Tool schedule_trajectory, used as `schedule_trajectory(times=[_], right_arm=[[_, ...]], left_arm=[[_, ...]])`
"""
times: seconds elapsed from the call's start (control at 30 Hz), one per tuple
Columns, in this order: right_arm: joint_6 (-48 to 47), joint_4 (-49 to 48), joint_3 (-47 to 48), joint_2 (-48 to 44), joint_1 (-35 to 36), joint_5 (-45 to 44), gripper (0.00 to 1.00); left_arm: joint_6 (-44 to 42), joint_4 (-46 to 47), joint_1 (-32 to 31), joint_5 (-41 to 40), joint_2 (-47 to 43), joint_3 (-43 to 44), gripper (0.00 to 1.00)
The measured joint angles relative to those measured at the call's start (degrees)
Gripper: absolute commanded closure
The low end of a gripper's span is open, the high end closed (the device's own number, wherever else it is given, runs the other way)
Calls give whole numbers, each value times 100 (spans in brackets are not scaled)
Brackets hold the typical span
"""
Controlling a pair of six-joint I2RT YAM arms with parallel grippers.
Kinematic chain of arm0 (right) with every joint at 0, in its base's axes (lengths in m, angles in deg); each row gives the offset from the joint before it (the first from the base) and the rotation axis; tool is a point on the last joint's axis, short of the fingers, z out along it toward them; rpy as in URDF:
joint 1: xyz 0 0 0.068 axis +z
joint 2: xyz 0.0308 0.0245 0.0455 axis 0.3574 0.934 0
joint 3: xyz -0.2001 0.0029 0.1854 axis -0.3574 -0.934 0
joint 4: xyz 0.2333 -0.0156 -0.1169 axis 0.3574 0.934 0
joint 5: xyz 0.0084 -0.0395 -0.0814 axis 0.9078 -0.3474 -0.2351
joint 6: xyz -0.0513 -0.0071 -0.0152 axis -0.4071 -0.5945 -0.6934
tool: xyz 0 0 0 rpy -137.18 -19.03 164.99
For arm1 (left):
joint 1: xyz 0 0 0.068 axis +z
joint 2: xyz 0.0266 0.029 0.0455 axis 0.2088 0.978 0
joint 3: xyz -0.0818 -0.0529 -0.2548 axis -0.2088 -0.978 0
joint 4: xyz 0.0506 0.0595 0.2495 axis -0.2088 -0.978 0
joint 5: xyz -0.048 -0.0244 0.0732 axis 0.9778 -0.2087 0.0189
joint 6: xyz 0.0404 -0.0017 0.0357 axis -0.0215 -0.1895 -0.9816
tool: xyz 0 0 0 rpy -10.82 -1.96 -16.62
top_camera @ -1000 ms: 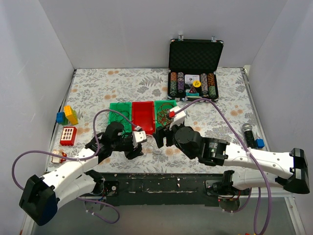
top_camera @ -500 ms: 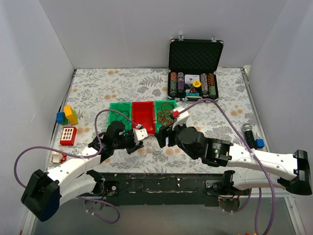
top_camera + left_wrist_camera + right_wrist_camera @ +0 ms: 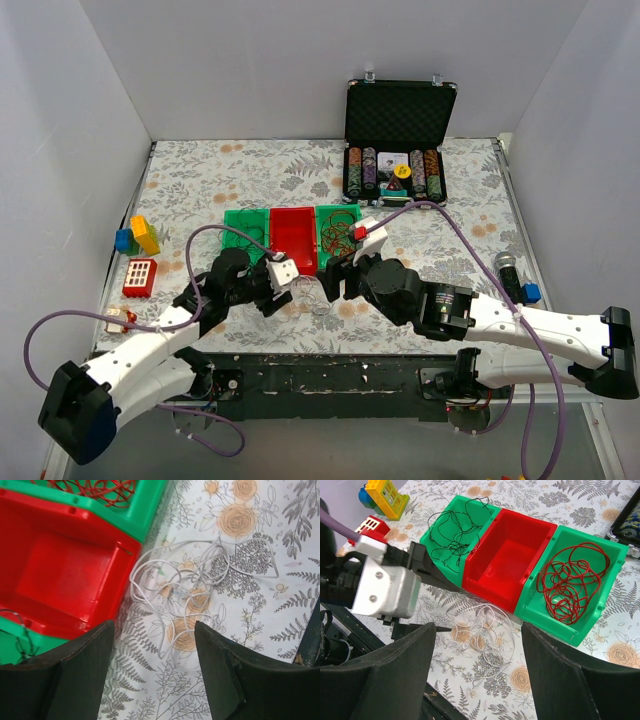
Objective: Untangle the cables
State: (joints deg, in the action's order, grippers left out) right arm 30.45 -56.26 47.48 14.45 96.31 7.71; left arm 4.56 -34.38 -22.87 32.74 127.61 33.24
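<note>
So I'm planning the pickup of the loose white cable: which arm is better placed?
Left, probably: its wrist view shows the white cable close up between the open left fingers, beside the red bin. The right fingers frame it too, but from farther back.

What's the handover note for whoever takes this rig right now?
Left gripper: open, empty, above the white cable.
Right gripper: open, empty, over the same spot.
Red cable sits in the right green bin; black cable in the left green bin. Red bin holds nothing.
Done: red and black separated.
To do: white cable, a loose tangle on the table in front of the red bin; probably goes there.
</note>
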Motion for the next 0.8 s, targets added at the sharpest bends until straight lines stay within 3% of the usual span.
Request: schedule_trajectory(times=[0.17,0.43,0.53,0.6,0.67,0.73,0.8], right_arm=[[-2,0,0,0,0,13,24],[-9,0,0,0,0,17,27],[-9,0,0,0,0,33,28],[-7,0,0,0,0,35,28],[-7,0,0,0,0,35,28],[-7,2,0,-2,0,37,28],[-4,7,0,-13,0,39,28]], left_arm=[[-24,129,37,-17,-358,-20,35],[-140,240,37,2,66,-188,38],[-240,374,37,-48,146,-271,53],[-310,483,37,-103,170,-328,76],[-348,562,42,-129,181,-352,92],[-372,643,42,-129,190,-358,100],[-374,708,42,-118,197,-358,100]])
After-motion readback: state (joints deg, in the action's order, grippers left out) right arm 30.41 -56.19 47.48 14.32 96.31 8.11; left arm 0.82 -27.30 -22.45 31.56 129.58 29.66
